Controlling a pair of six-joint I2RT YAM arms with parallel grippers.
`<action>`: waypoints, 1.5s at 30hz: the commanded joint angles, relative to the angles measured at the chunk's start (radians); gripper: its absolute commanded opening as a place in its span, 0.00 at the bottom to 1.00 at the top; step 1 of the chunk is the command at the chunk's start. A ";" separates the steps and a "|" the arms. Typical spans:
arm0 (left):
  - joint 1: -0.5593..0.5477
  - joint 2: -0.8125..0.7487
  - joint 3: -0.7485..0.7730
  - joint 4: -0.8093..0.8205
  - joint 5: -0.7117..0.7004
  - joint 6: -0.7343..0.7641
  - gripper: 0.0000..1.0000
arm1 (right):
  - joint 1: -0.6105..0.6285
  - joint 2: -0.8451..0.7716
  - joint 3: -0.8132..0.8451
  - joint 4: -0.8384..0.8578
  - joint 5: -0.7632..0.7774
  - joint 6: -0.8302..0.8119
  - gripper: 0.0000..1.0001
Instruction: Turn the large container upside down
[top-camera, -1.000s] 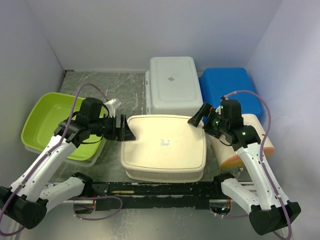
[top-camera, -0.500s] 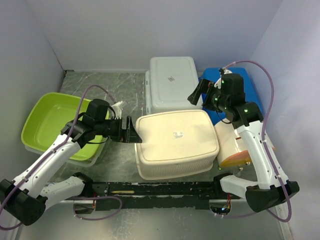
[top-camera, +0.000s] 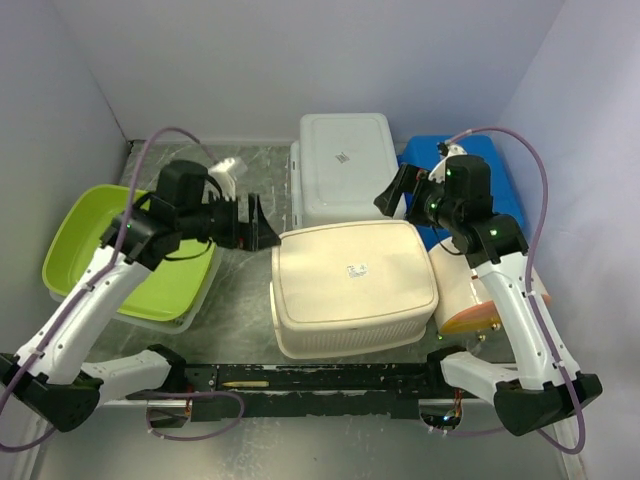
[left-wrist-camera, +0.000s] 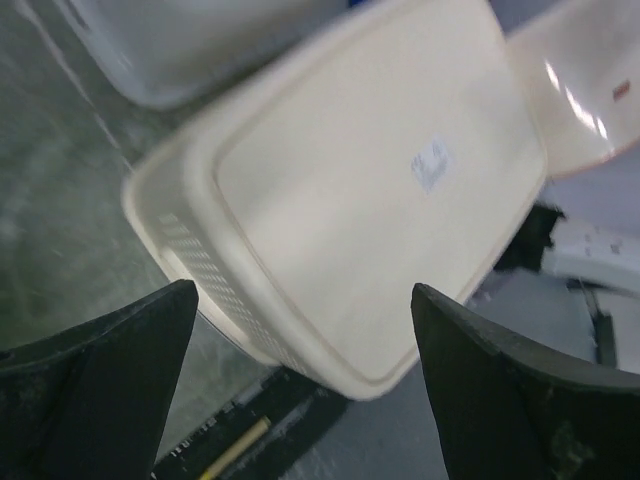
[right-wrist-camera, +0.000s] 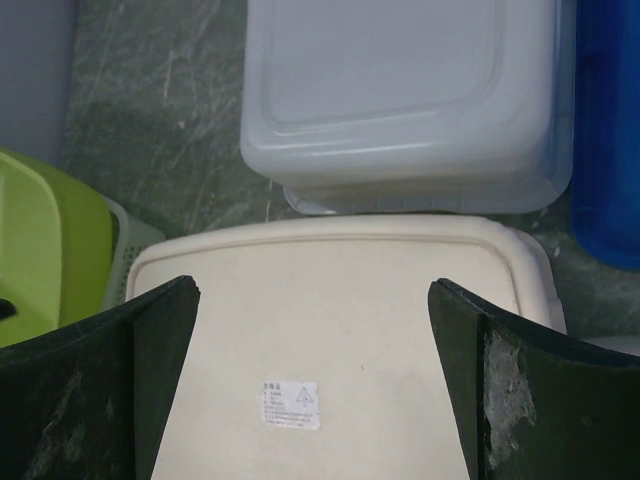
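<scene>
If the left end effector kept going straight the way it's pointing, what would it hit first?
Probably the container: the left wrist view shows the open left end effector aimed at its upturned base, nothing in between. Depth is unclear, so it may meet the near perforated wall first.

A lime-green tub (top-camera: 90, 240) sits nested in a pale tub (top-camera: 150, 322) at the left of the grey marbled bench (top-camera: 240, 290). At the back, an upturned grey-white tub (top-camera: 345, 160) stands just beside a blue tub (top-camera: 500, 170). A peach tub (top-camera: 465, 300) lies at the right.
</scene>
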 joint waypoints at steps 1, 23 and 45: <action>-0.002 0.057 0.226 -0.187 -0.378 0.051 0.98 | 0.004 -0.006 0.039 0.120 0.018 -0.015 1.00; 0.647 0.426 0.179 0.087 -0.630 -0.207 0.90 | 0.004 0.184 -0.005 0.271 -0.171 -0.064 1.00; 0.640 0.346 0.178 0.053 -0.568 -0.245 0.12 | 0.002 0.309 0.089 0.267 -0.164 -0.109 1.00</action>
